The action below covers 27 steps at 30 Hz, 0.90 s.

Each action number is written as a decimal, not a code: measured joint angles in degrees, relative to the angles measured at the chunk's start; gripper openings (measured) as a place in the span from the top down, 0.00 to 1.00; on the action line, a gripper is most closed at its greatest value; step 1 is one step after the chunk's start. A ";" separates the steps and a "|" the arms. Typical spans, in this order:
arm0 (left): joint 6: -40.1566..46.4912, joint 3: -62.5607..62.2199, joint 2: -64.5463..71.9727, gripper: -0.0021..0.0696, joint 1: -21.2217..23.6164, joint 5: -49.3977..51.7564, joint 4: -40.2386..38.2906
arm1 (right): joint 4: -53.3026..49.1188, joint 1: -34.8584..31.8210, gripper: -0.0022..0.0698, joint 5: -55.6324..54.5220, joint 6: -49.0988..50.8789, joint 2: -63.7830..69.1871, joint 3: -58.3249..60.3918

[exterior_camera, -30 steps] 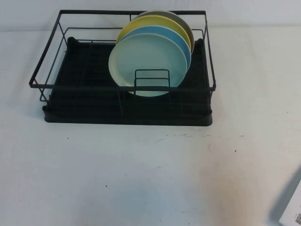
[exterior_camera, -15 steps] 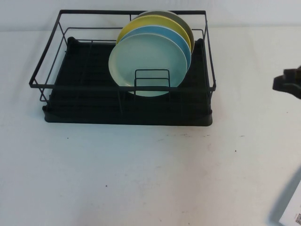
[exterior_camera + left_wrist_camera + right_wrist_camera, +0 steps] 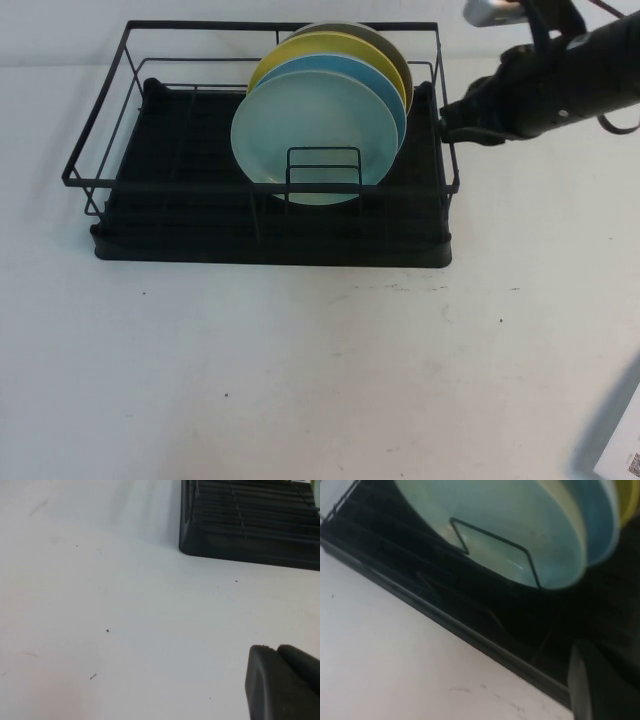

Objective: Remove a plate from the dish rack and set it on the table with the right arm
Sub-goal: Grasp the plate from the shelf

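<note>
The mint-green plate (image 3: 315,130) stands on edge at the front of a row of plates in the black wire dish rack (image 3: 100,165), leaning behind the small wire divider (image 3: 323,170). It also shows in the right wrist view (image 3: 505,515). My right gripper (image 3: 448,118) hangs at the rack's right rim, beside the plates and apart from them; the right arm (image 3: 560,80) reaches in from the right. Its dark tip shows in the right wrist view (image 3: 592,680). My left gripper (image 3: 272,652) is shut and empty, low over the white table (image 3: 100,605), out of the high view.
Behind the mint plate stand a sky-blue plate (image 3: 385,85), a yellow plate (image 3: 300,50) and an olive plate (image 3: 395,50). The rack's left half holds nothing. A white object with a printed label (image 3: 620,445) lies at the table's front right corner.
The right arm has come in from the right edge and moved up and left to the rack's right rim. The plates and rack have not moved.
</note>
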 joint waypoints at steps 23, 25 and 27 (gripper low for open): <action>0.00 0.00 0.00 0.98 0.00 0.00 0.00 | 2.64 6.20 0.49 -7.97 -33.92 10.68 -11.16; 0.00 0.00 0.00 0.98 0.00 0.00 0.00 | 2.76 6.20 0.49 -9.27 -34.44 10.82 -11.16; 0.00 0.00 0.00 0.98 0.00 0.00 0.00 | 2.87 6.29 0.49 -10.40 -34.61 11.06 -11.16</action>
